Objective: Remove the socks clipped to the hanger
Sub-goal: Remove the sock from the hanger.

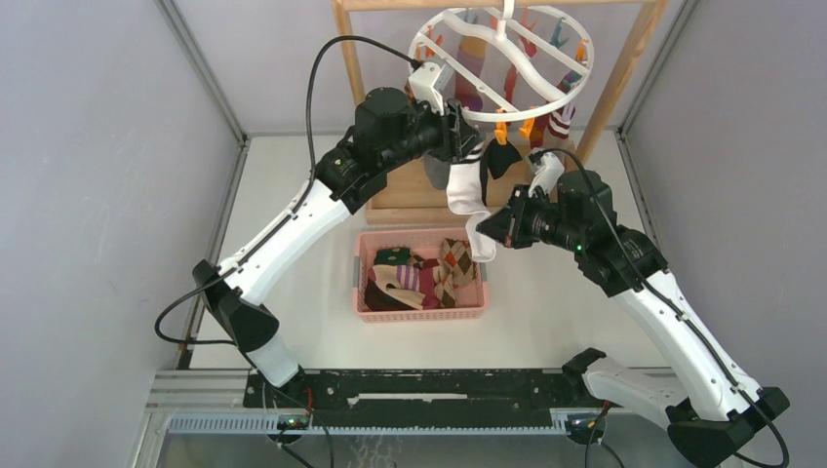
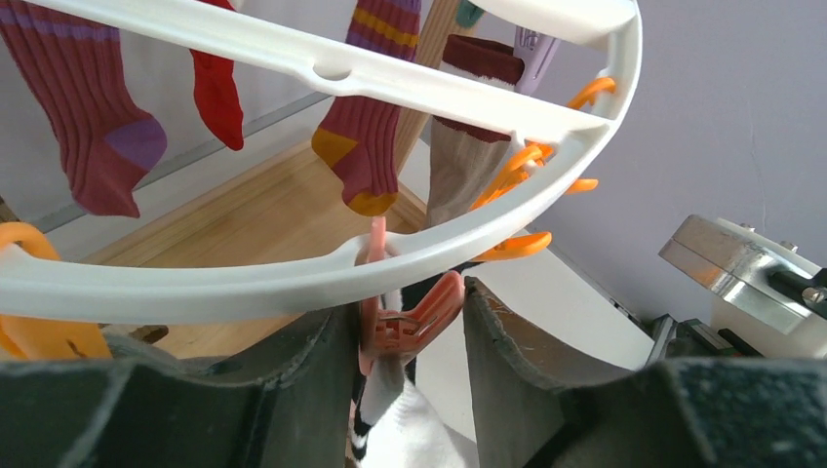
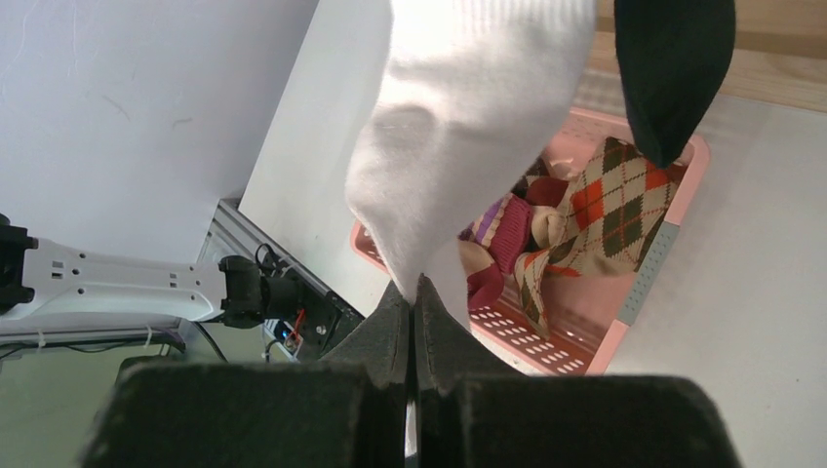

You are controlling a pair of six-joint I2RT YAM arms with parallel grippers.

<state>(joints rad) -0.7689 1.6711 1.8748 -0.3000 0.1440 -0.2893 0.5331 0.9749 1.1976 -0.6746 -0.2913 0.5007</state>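
So the round white plastic ring hanger (image 1: 515, 119) with the orange and teal clips hangs at the top of the wooden frame rack (image 1: 624, 78), and everything else sits around it. The left gripper (image 2: 403, 304) is up at the hanger's near rim (image 2: 244, 278), right underneath it. Its jaws are partway apart, with one small pink plastic clip (image 2: 429, 307) sitting between them. The clip looks snug against both pads, but honestly I can't tell if it's being squeezed or just bracketed. A long white fabric sock (image 1: 468, 195) with black stripes by its cuff hangs from that clip. Down below the hanger, the right gripper (image 3: 414, 292) has its jaws pinched tight on the sock's lower end (image 3: 468, 127), so the sock runs from the rim down to those fingers. A black fabric sock (image 3: 673, 68) dangles just beside the white one, also under the near rim. Further round the hanger, more socks are clipped on. There are two maroon ribbed ones with purple and yellow patches (image 2: 366, 136), a small red one (image 2: 216, 93) and a greyish one with a dark red cuff (image 2: 458, 166). Below the hanger, toward the arm bases, is the pink plastic basket (image 1: 419, 314). It has a brown argyle sock (image 3: 614, 205) and a few striped ones piled inside.
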